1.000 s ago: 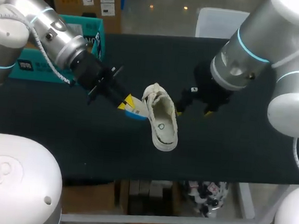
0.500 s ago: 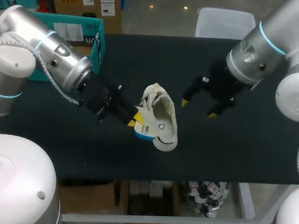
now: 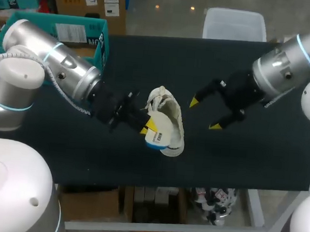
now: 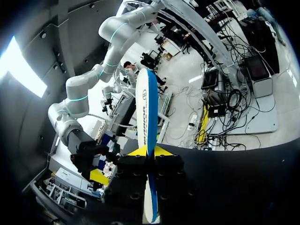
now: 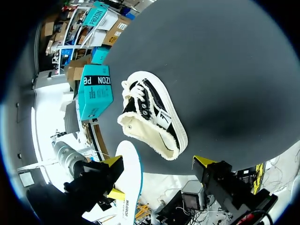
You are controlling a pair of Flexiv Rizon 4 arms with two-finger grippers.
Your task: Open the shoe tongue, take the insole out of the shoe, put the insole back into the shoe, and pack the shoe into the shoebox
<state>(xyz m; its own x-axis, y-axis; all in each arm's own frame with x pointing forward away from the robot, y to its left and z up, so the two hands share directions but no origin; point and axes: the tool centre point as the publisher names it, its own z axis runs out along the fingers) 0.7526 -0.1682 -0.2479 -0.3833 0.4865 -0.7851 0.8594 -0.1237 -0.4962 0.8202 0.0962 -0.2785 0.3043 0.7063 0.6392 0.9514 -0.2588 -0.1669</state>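
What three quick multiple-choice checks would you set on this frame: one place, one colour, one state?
1. Where is the insole? A inside the shoe; B held in the left gripper; C on the box.
2. What colour is the box? A teal; B red; C yellow.
3. What state is the right gripper in? A shut on the shoe; B open and empty; C shut on the insole.
Key: 1 B, the jaws pinch it from both sides in the left wrist view. 2 A, its walls are teal. 3 B, its yellow tips stand apart with nothing between them.

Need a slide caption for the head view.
Left claw holds the insole beside the shoe; right claw open nearby.
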